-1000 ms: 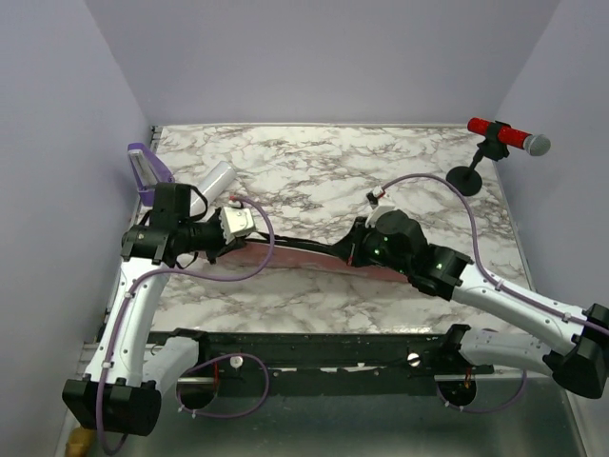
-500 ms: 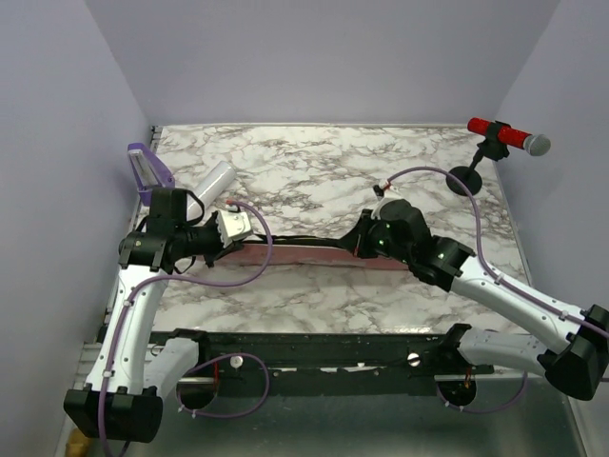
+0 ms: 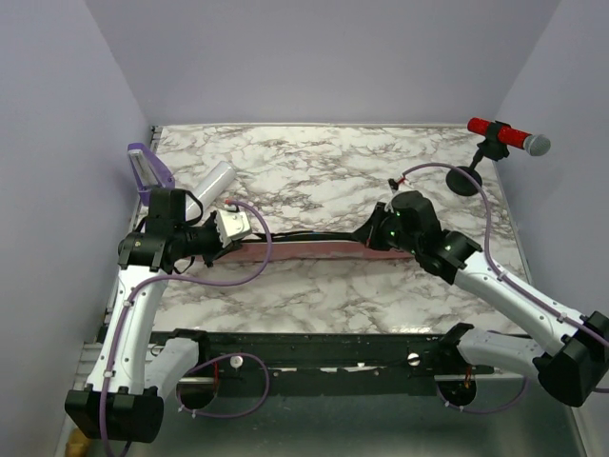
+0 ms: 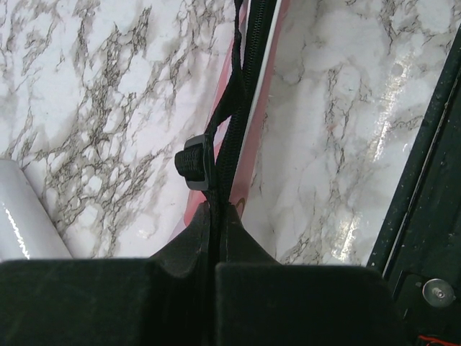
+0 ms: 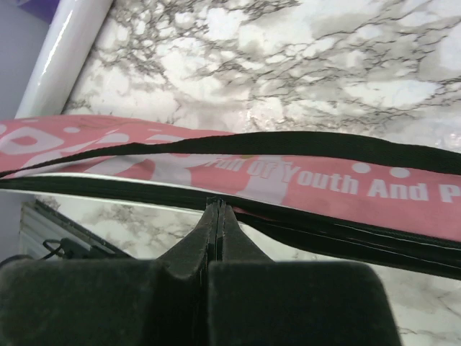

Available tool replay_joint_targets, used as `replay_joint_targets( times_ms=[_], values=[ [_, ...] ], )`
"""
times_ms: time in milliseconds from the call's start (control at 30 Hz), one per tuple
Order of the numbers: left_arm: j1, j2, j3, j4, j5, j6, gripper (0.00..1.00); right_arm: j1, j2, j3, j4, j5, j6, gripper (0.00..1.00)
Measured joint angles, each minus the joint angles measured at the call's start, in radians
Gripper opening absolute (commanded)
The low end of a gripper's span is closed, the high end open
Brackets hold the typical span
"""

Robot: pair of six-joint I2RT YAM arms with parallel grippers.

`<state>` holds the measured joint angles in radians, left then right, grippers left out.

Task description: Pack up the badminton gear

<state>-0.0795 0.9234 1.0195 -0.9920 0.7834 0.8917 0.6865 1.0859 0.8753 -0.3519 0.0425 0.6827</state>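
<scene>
The long pink bag (image 3: 304, 249) with white lettering lies across the middle of the table, left to right. My left gripper (image 3: 245, 240) is shut on the black strap at its left end; in the left wrist view the fingertips (image 4: 216, 209) pinch the strap just below a black buckle (image 4: 194, 162). My right gripper (image 3: 363, 242) is shut on the black zipper edge near the bag's right end, seen close in the right wrist view (image 5: 220, 205). The white tube (image 3: 215, 180) lies beyond the left gripper. Racket and shuttlecock are out of view.
A small purple tray (image 3: 149, 171) leans against the left wall. A red microphone (image 3: 504, 137) on a black stand is at the back right corner. A black rail (image 3: 314, 350) runs along the table's near edge.
My right gripper has slid to the right along the bag's zipper edge. The bag now lies straighter. The left gripper has stayed nearly in place, holding the strap.
</scene>
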Motion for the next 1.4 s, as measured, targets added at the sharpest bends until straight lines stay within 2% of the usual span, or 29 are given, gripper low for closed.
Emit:
replay_joint_targets(
  times_ms=[400,833,1133,1167,1200,1233,1267,1400],
  values=[
    [0.001,-0.024,-0.035,0.008,-0.02,0.008,0.0,-0.229,-0.002,-0.066,-0.04,-0.038,-0.003,0.01],
    [0.001,-0.025,-0.036,0.008,-0.02,0.009,0.0,-0.343,-0.025,-0.078,-0.098,-0.021,-0.004,0.01],
    [0.002,-0.023,-0.032,-0.003,-0.02,0.009,0.0,-0.537,-0.034,-0.098,-0.134,0.004,-0.008,0.01],
    [0.002,-0.022,-0.032,-0.003,-0.02,0.009,0.02,-0.548,-0.034,-0.102,-0.135,-0.002,-0.008,0.01],
    [0.002,-0.02,-0.031,-0.005,-0.02,0.009,0.23,-0.553,-0.034,-0.105,-0.135,-0.009,-0.009,0.01],
    [0.002,-0.02,-0.03,-0.005,-0.02,0.009,0.58,-0.555,-0.034,-0.107,-0.135,-0.016,-0.01,0.0],
    [0.002,-0.018,-0.028,-0.005,-0.022,0.008,0.98,-0.556,-0.035,-0.108,-0.134,-0.026,-0.012,0.0],
    [-0.002,-0.012,-0.023,0.016,-0.029,-0.024,0.98,-0.558,-0.04,-0.108,-0.126,-0.085,-0.019,0.0]
  ],
)
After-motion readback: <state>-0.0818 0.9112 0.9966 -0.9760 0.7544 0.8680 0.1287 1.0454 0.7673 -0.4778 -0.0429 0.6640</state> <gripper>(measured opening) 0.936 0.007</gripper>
